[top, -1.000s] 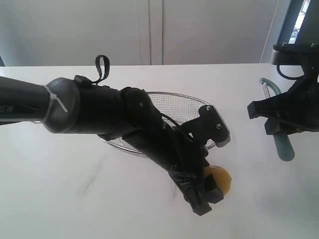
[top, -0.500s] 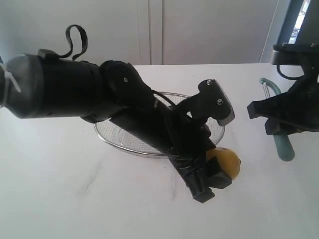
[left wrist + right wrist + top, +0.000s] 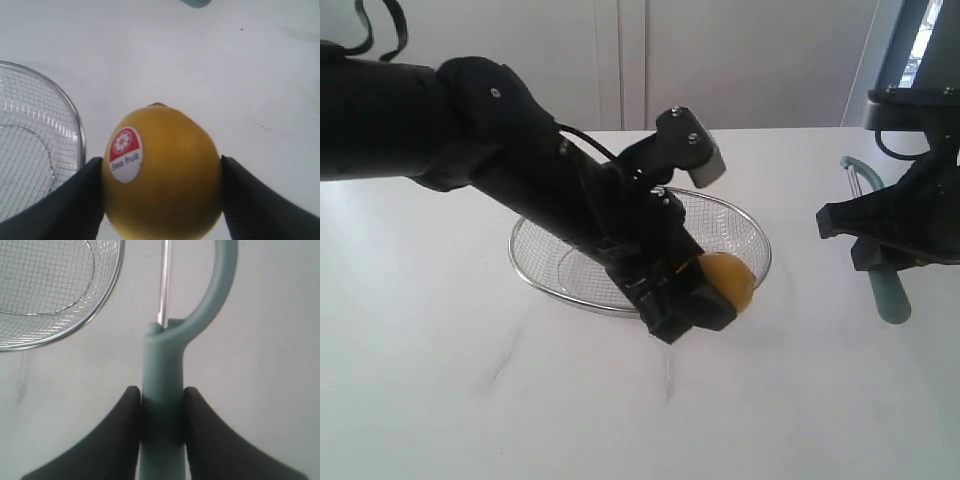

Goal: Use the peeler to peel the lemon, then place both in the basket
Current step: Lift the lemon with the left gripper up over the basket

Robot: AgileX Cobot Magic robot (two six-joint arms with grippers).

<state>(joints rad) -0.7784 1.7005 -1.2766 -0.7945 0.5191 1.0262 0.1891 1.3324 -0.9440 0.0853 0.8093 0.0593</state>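
Stickered yellow lemon (image 3: 725, 280) at basket (image 3: 720, 215) rim

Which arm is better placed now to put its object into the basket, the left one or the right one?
Left. The left gripper holds the lemon right at the rim of the basket. The right gripper holds the peeler farther off to the side.

Light was bright and even, and the white table (image 3: 430, 400) washed out almost to glare — shadows were faint, only a soft grey smudge on it below the left arm (image 3: 470, 130), which showed as near-featureless black. The exterior view was hazy and soft. Up close, the sticker (image 3: 125, 154) on the lemon (image 3: 170, 185) read clearly; the basket (image 3: 55, 285) mesh was crisp, the peeler (image 3: 162, 390) handle slightly blurred.
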